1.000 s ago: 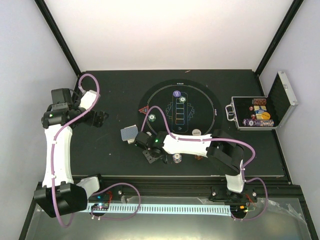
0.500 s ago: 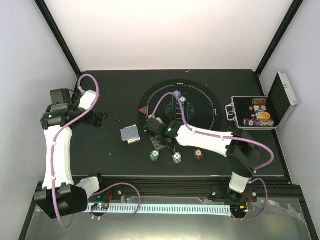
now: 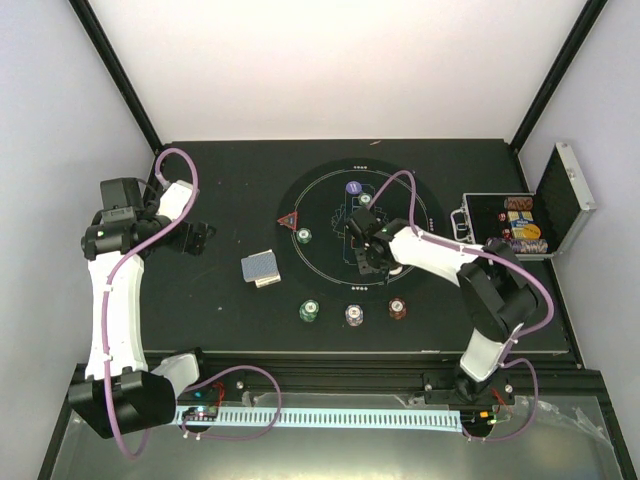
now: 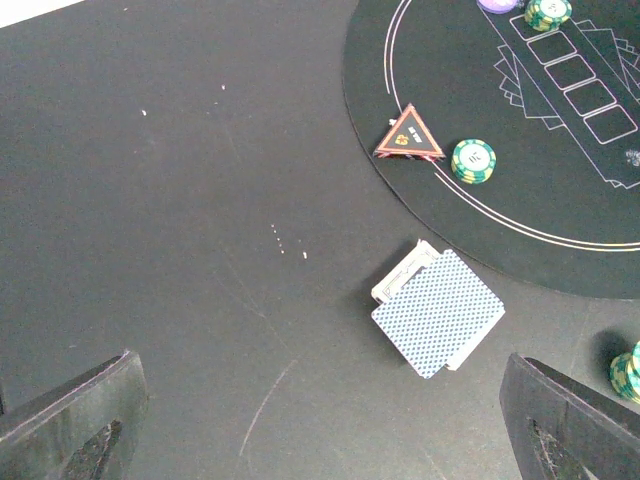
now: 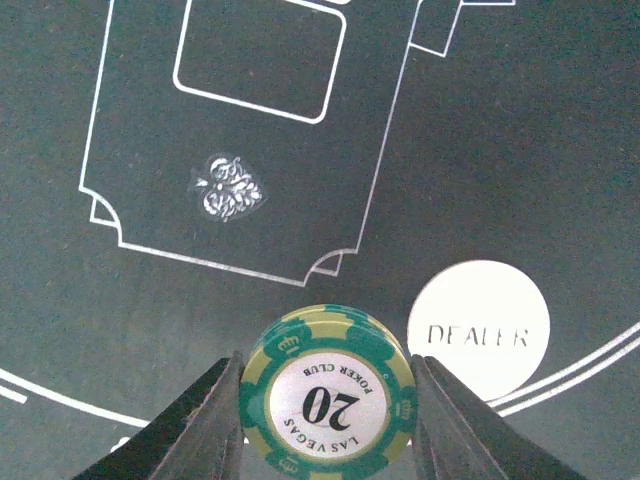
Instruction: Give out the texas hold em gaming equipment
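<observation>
A black counter [image 3: 220,320] carries a round mat [image 3: 320,205]. The left end effector [image 4: 320,425] hangs beside the mat, jaws spread fully and gripping nothing, near a deck of cards [image 4: 437,312]. Over the mat, the right end effector [image 3: 366,252] is half closed on a green poker chip [image 5: 327,392], pinched by its rim beside the white dealer button [image 5: 479,330]. The chip looks light, rigid and smooth-edged, so opposite rim points seem the surest hold.

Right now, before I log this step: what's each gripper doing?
Left gripper: open, holding nothing.
Right gripper: closed on a green poker chip.
</observation>
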